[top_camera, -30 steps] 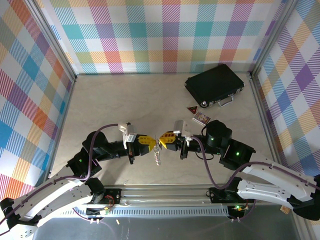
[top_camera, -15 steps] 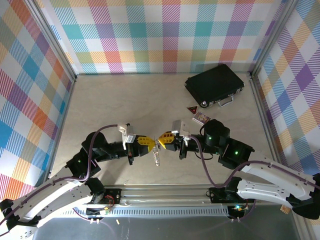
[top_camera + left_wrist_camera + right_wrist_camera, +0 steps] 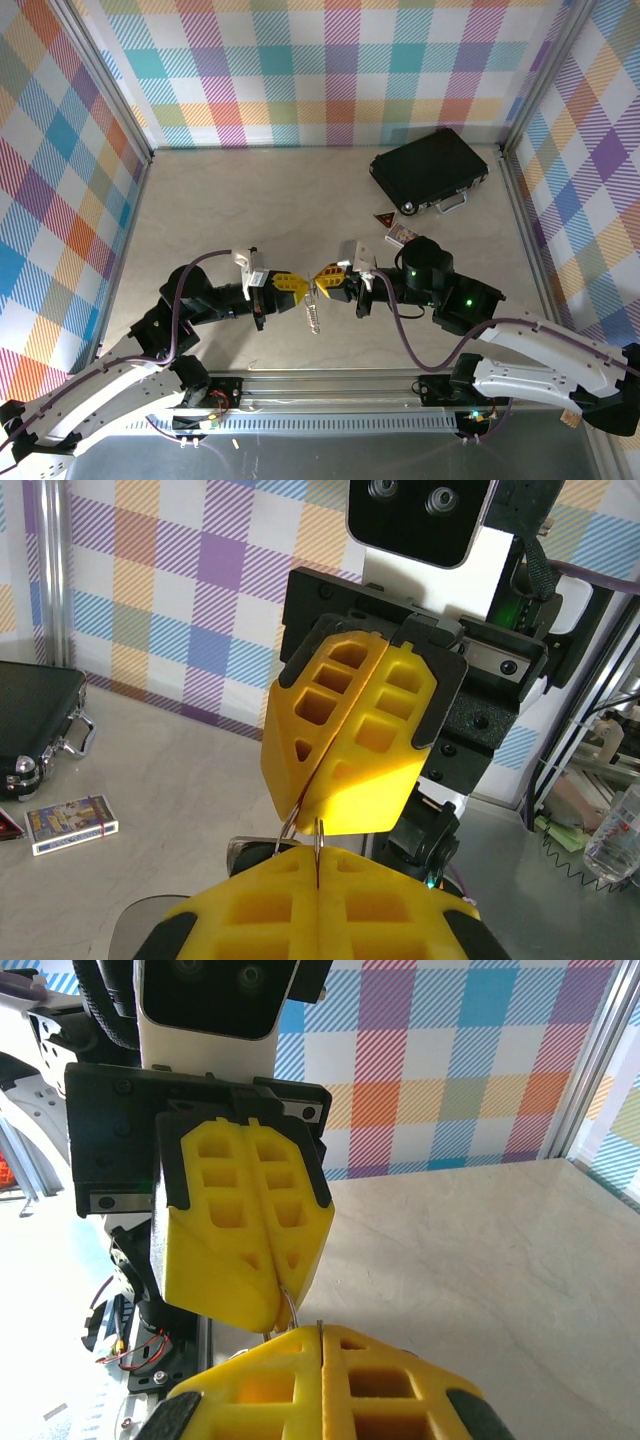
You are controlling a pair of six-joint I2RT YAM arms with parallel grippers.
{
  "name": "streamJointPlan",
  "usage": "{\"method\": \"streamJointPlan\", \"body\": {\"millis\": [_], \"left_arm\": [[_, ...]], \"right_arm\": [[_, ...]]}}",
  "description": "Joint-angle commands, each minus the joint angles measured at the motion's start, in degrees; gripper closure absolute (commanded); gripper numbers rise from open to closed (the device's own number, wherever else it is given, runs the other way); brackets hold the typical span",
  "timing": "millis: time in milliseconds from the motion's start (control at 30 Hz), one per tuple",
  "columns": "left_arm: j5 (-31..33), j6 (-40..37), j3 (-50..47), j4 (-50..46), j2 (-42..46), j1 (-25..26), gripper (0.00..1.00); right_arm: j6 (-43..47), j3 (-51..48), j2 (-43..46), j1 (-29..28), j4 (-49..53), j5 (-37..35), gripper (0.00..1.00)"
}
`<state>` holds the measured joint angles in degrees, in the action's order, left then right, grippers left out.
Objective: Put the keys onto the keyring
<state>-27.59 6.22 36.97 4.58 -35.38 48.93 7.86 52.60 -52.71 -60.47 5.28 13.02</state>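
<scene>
The keys (image 3: 314, 316) show as a small silver toothed cluster just below centre in the overhead view, directly under the spot where the two yellow fingertips meet. I cannot tell how many are there, or whether they dangle free or brush the surface (image 3: 250, 200).

Above them, in the left wrist view, the keyring (image 3: 317, 838) is a thin wire running out of the seam of one pair of fingers and into the seam of the pair facing it. The left claw (image 3: 300, 284) is pressed fully together with the wire pinched in its tip. The right claw (image 3: 324, 281) is clamped just as tight on the other side of the loop, tip to tip with its partner.

Over the last second the claws have not loosened at all and the keys have barely moved. What has shifted is the right arm: its dark wrist joint has swung toward the left of the frame, nudging its tip a little closer to the left one and covering more of the patterned card (image 3: 401, 234) behind it. To me that looks like a small twist on the wire, working the ring's coil while both sides hold firm, so the threading seems under way rather than finished.

The black case (image 3: 428, 170) sits well apart at upper right.
</scene>
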Motion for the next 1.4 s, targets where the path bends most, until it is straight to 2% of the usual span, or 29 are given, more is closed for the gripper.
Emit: {"method": "streamJointPlan", "body": {"millis": [0, 433, 1367], "left_arm": [[-0.7, -1.0, 0.1, 1.5, 1.1, -0.3, 1.00], [0.0, -1.2, 0.0, 1.3, 1.6, -0.3, 1.00], [-0.9, -1.0, -0.1, 1.7, 1.7, -0.3, 1.00]], "right_arm": [[0.4, 1.2, 1.7, -0.3, -0.7, 0.2, 1.00], [-5.0, 2.1, 3.1, -0.3, 0.8, 1.7, 1.00], [-4.5, 3.2, 0.1, -0.3, 1.8, 4.2, 1.00]]}}
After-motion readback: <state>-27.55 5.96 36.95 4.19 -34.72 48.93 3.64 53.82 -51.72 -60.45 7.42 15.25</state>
